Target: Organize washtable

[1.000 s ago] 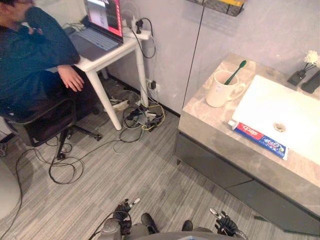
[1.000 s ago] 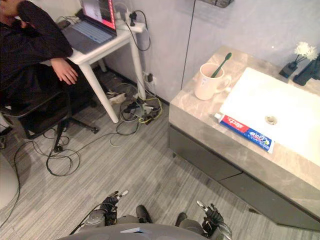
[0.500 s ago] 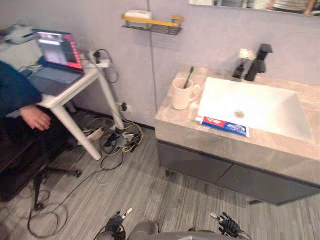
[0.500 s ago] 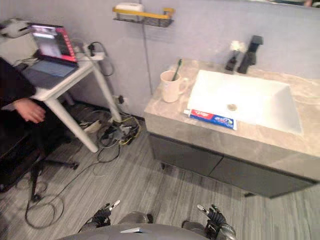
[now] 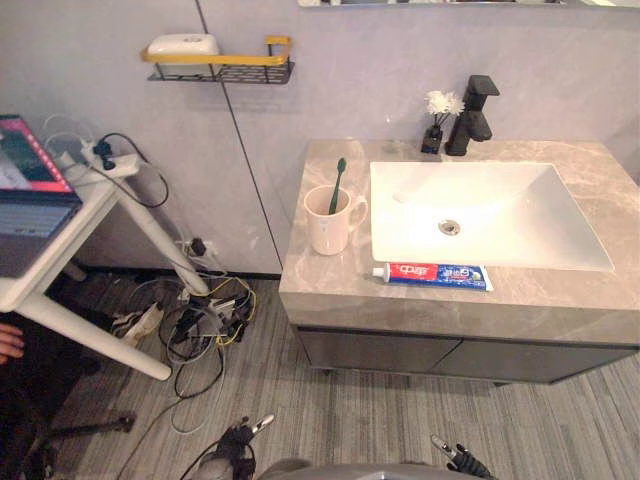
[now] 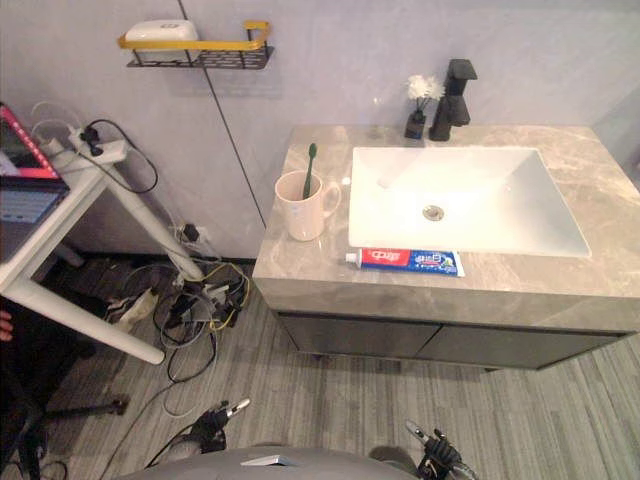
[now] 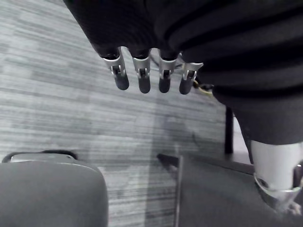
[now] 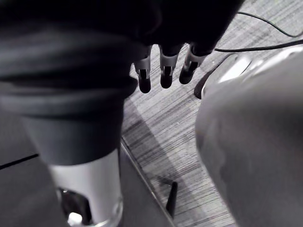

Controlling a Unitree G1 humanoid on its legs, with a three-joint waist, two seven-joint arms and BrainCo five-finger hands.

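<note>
I am hanging my left hand (image 7: 143, 78) and my right hand (image 8: 165, 71) low at the bottom of the frame, above the grey striped floor (image 5: 400, 420). The fingers of both are hanging straight and relaxed, side by side, holding nothing. The floor is stretching between them and the dark cabinet front (image 5: 400, 352) in the middle of the frame.

The counter (image 5: 320, 285) is filling the right half of the frame, with its front edge facing me and its left edge dropping to the floor. Left of that edge, a tangle of cables (image 5: 200, 320) is lying against the wall, and a white side table (image 5: 100, 195) with a laptop (image 5: 25, 200) is slanting in from the left edge.

The white sink (image 5: 500, 220) is taking up most of the counter. The toothpaste tube (image 5: 435, 275) is lying flat on the narrow strip between the sink's front rim and the counter's front edge, its cap pointing left. The mug (image 5: 327, 225) is standing upright just left of the sink, its handle turned toward it, and a green toothbrush (image 5: 337, 185) is standing in it, head up. A black faucet (image 5: 472, 115) and a small vase of white flowers (image 5: 437, 115) are standing behind the sink at the wall. At upper left, a wall shelf (image 5: 235, 70) is carrying a white soap dish (image 5: 182, 47).
</note>
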